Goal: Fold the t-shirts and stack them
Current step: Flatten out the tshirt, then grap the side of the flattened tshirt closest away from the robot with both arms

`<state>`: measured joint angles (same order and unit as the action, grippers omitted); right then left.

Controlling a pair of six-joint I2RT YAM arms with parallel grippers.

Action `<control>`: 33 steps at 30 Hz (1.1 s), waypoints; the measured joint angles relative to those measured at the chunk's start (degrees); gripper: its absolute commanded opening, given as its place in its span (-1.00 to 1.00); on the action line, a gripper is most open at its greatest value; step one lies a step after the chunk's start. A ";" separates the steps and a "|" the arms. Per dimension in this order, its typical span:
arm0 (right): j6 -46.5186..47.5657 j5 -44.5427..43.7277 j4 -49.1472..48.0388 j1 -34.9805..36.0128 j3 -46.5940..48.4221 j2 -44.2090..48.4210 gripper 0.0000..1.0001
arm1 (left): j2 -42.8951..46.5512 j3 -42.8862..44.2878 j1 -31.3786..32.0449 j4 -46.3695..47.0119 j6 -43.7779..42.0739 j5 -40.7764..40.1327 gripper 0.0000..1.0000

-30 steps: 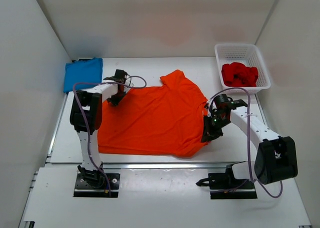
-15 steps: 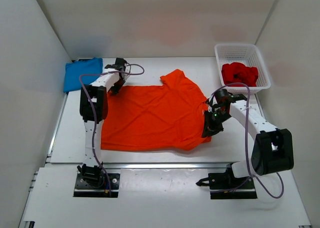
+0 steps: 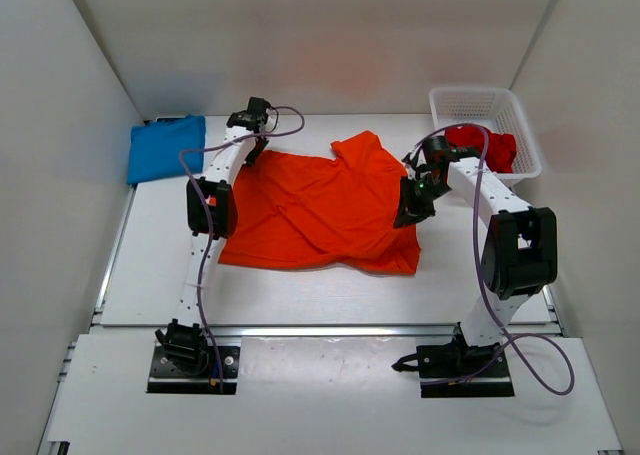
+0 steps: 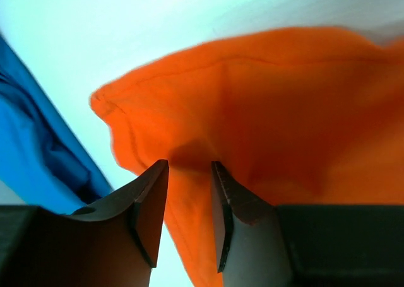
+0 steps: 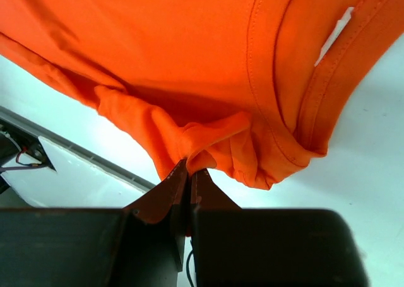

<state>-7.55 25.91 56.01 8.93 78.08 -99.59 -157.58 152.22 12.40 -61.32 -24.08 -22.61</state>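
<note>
Orange shirt (image 3: 320,215) between blue shirt (image 3: 165,147), basket (image 3: 470,102).

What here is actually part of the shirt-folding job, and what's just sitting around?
Part of the job:
- orange t-shirt, spread out between the two arms
- blue t-shirt, lying at the far left
- red t-shirt, bunched up in the basket

Just lying about:
- white basket, which merely holds the red one

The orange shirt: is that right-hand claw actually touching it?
Touching. The right wrist view shows the right gripper with its jaws pinched shut on a bunched fold of the orange t-shirt.
</note>
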 measured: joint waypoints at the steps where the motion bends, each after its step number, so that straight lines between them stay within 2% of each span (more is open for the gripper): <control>1: 0.07 0.22 -0.04 0.04 0.02 0.00 -1.00 | 0.66 -0.57 -0.15 -0.31 0.83 1.27 -0.10; 4: 0.11 0.50 0.15 0.50 -0.04 0.00 -0.99 | 5.20 -5.18 -1.42 -0.48 3.17 5.29 -0.09; 7: 0.11 0.44 0.02 1.25 -0.09 0.04 -1.00 | 15.82 -16.00 -3.52 0.26 4.55 8.76 -0.11; 13: 0.07 0.87 -3.76 2.64 -6.23 3.45 -1.00 | 50.73 -49.99 -6.43 5.22 -1.31 15.67 -0.35; 16: -0.22 2.23 -6.69 2.21 -12.37 7.06 -1.00 | 60.74 -61.22 -7.87 3.13 -5.57 20.63 -0.47; 18: -0.66 3.19 -8.15 1.70 -15.43 8.96 -1.00 | 62.62 -67.84 -10.23 2.60 -6.91 23.32 -0.47; 21: -1.25 4.42 -10.25 1.09 -18.21 10.91 -1.00 | 58.23 -75.84 -14.08 1.84 -8.70 25.99 -0.45; 25: -1.27 5.09 -11.43 1.16 -18.99 11.52 -1.00 | 54.90 -84.35 -13.60 2.10 -10.01 28.06 -0.42; 29: -1.27 5.25 -11.93 1.84 -19.30 11.54 -1.00 | 54.84 -85.61 -11.82 3.28 -9.03 29.55 -0.40; 33: -1.53 5.09 -12.28 3.15 -20.04 11.87 -1.00 | 54.69 -83.73 -13.29 4.68 -7.56 30.67 -0.30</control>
<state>-9.08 31.00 43.72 12.08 58.04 -87.72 -102.89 68.49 -0.89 -56.64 -31.64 8.05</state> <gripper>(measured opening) 0.008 0.317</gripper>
